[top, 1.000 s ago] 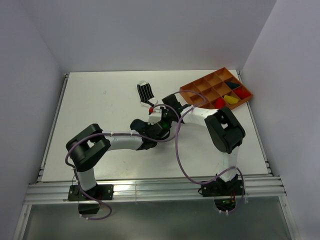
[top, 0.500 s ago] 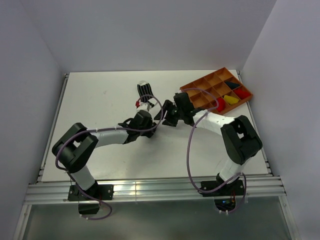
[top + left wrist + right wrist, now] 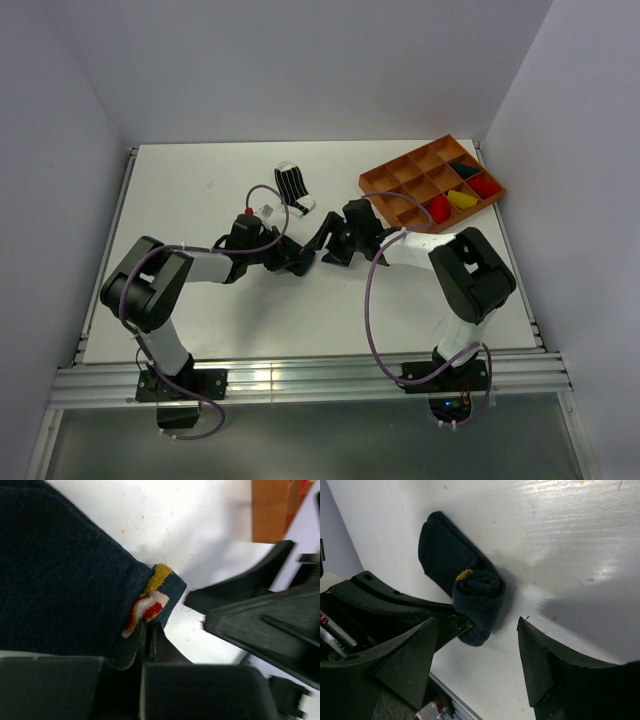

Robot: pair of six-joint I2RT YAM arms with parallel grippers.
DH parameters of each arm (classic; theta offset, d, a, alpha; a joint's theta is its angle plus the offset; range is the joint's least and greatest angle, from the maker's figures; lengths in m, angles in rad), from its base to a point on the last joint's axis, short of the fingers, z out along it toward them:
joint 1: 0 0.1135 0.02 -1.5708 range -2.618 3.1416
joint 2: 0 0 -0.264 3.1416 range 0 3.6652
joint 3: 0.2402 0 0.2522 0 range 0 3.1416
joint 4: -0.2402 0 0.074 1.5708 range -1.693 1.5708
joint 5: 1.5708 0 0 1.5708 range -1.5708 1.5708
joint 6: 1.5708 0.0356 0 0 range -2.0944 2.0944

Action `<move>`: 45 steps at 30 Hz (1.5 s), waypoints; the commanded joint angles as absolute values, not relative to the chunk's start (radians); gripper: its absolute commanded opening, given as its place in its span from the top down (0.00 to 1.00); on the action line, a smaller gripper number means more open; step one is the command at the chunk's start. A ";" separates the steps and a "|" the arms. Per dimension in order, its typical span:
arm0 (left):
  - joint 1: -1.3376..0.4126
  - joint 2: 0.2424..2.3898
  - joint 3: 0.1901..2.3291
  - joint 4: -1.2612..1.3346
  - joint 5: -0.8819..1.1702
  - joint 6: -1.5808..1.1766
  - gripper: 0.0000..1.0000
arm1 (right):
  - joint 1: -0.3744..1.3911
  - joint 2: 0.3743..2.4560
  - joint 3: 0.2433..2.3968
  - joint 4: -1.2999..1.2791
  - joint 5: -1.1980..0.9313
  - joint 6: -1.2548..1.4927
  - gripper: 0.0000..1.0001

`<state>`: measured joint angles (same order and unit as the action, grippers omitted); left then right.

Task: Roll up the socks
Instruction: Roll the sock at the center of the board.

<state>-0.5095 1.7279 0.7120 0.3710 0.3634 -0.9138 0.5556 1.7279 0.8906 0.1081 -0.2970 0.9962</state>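
The dark navy sock (image 3: 446,550) lies on the white table, its cuff end rolled into a bundle (image 3: 479,602). In the left wrist view the navy sock (image 3: 65,570) fills the left side, and my left gripper (image 3: 148,627) is shut on its yellow, red and white patterned cuff (image 3: 151,600). My right gripper (image 3: 477,625) stands open around the roll, touching nothing. From above, both grippers meet mid-table, left gripper (image 3: 302,262) and right gripper (image 3: 327,243), hiding most of that sock. A black-and-white striped sock (image 3: 293,187) lies flat behind them.
An orange compartment tray (image 3: 400,185) sits at the back right, holding red bundles (image 3: 438,207), a yellow one (image 3: 460,198) and a dark one (image 3: 463,170). The right gripper's dark fingers (image 3: 250,587) loom close beside the left gripper. Purple cables loop over both arms.
The right gripper has opened and let go of the roll. Both grippers have stayed about where they were, near the striped sock. The left gripper stays shut on the cuff.
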 commanded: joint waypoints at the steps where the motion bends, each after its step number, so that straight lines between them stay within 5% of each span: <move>1: -0.496 1.790 0.655 0.449 0.508 -1.017 0.99 | 0.572 1.770 0.896 0.164 -0.279 1.025 0.28; 15: -0.474 1.862 0.666 0.459 0.517 -1.040 0.99 | 0.600 1.853 0.965 0.095 -0.233 1.034 0.38; 21: -0.474 1.893 0.655 0.492 0.531 -1.068 0.99 | 0.604 1.876 0.983 0.072 -0.209 1.029 0.62; 25: -0.476 1.876 0.638 0.508 0.525 -1.075 0.99 | 0.603 1.897 1.038 0.008 -0.189 0.974 1.00; 27: -0.477 1.840 0.626 0.489 0.488 -1.057 0.99 | 0.603 1.907 1.072 -0.073 -0.173 0.940 1.00; 29: -0.479 1.804 0.617 0.439 0.450 -1.022 0.95 | 0.604 1.911 1.112 -0.136 -0.167 0.893 1.00; 33: -0.514 1.669 0.624 0.310 0.260 -0.937 0.64 | 0.603 1.922 1.167 -0.208 -0.158 0.844 1.00; 36: -0.581 1.568 0.637 0.218 0.056 -0.865 0.52 | 0.603 1.925 1.196 -0.253 -0.146 0.812 1.00; 45: -0.863 1.495 0.718 0.144 -0.386 -0.683 0.43 | 0.604 1.957 1.278 -0.348 -0.150 0.773 1.00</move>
<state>-0.8028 1.4864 0.6632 0.1867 -0.1654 -0.7914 0.6044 1.9350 1.2392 -0.2901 -0.1802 0.8089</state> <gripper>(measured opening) 0.563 0.160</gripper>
